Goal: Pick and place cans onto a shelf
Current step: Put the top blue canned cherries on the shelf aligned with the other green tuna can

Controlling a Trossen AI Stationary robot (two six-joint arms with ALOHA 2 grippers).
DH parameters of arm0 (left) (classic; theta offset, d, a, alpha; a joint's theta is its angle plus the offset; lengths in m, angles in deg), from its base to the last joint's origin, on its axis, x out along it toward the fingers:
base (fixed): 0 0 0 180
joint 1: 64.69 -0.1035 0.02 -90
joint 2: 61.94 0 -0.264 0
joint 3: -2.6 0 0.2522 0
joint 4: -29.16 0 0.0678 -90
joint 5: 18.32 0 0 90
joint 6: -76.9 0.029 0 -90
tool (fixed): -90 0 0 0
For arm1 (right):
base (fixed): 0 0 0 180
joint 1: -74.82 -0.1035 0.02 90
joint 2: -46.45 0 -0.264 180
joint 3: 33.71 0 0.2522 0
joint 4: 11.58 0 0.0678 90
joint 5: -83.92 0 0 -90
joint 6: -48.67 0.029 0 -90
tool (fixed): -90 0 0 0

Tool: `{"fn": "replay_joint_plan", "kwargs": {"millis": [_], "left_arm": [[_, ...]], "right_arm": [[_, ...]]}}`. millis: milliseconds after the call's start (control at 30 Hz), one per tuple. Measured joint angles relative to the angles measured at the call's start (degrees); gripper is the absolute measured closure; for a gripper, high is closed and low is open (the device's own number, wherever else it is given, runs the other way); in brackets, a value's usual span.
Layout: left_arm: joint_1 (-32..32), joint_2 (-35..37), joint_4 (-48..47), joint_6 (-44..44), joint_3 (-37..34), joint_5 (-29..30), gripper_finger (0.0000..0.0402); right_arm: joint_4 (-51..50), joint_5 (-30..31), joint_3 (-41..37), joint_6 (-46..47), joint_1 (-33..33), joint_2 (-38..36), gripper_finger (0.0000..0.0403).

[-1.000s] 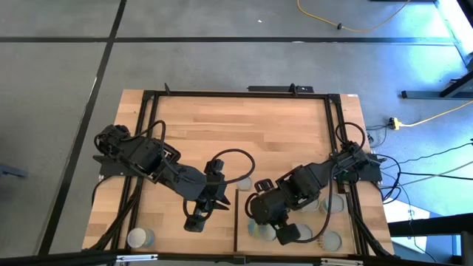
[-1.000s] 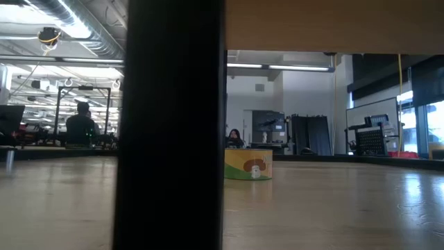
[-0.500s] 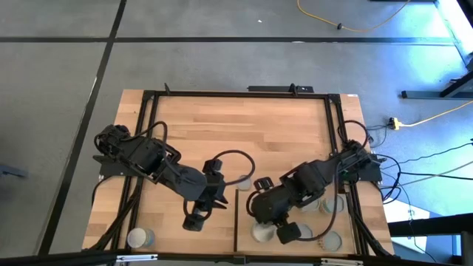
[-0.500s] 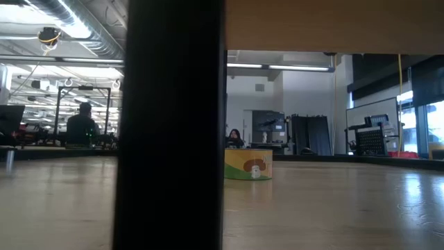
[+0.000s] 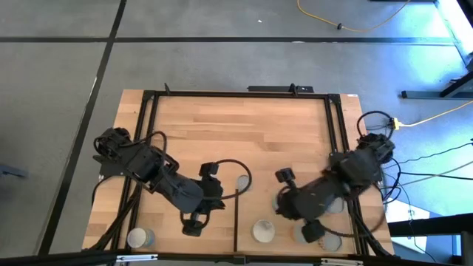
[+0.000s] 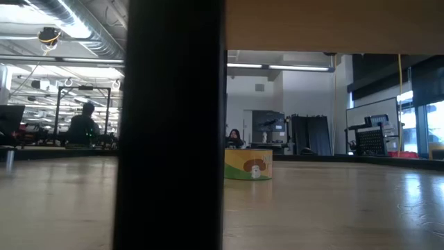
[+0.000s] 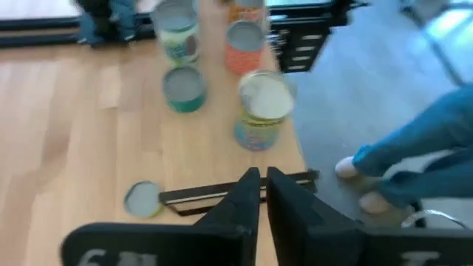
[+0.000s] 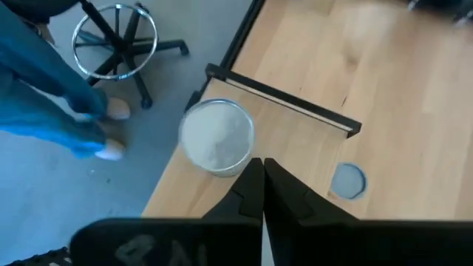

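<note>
Several cans stand on the pale shelf (image 5: 288,193) at the table's near right. One is a white-topped can (image 5: 263,231) beside the shelf's dark edge strip (image 5: 236,218). This can also shows in the right wrist view (image 8: 216,137). My right gripper (image 5: 312,230) is shut and empty, to the right of that can. My left gripper (image 5: 194,225) is shut and empty, left of the strip. A grey-topped can (image 5: 241,182) stands at the strip's far end. Another can (image 5: 140,238) stands at the near left corner.
The left wrist view shows several cans: a white-topped one (image 7: 256,107), a green one (image 7: 183,87) and an orange one (image 7: 244,44). A person's legs (image 7: 414,162) and a chair base (image 8: 114,33) are beyond the near edge. In the low view a dark post (image 6: 173,125) stands before a yellow-green can (image 6: 248,164).
My right gripper has drawn away from the white-topped can toward the table's right edge. The can now stands uncovered on the shelf. My left arm has turned a little and its gripper has stayed near the strip.
</note>
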State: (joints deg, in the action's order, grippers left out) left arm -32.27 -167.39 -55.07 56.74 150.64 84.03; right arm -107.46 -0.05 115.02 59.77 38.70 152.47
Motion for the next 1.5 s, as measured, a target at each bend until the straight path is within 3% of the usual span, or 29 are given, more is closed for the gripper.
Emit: {"fn": "replay_joint_plan", "kwargs": {"millis": [233,467,733,1000,1200,1500], "left_arm": [[0.01,-5.56,1.55,-4.98,-0.01,2.11,0.0400],[0.28,-11.77,6.73,-7.74,-0.07,-0.39,0.0401],[1.30,-16.27,9.88,-9.36,-0.07,-2.94,0.0401],[1.22,-18.10,8.81,-8.78,-0.07,-0.39,0.0401],[0.89,-18.12,8.46,-7.30,-0.07,5.00,0.0401],[-0.20,-21.27,7.69,-6.14,-0.11,2.88,0.0401]], "right_arm": [[-0.25,7.98,0.00,0.60,-7.59,-4.57,0.0400],[-0.54,14.21,0.02,0.58,-13.97,-6.08,0.0400],[-0.52,14.62,0.02,2.28,-16.28,-6.06,0.0399],[-0.47,14.57,0.02,2.35,-16.63,-6.06,0.0399],[-0.30,14.54,0.02,4.80,-16.63,-6.06,0.0399],[0.15,14.46,0.02,5.16,-16.63,-6.04,0.0399]]}}
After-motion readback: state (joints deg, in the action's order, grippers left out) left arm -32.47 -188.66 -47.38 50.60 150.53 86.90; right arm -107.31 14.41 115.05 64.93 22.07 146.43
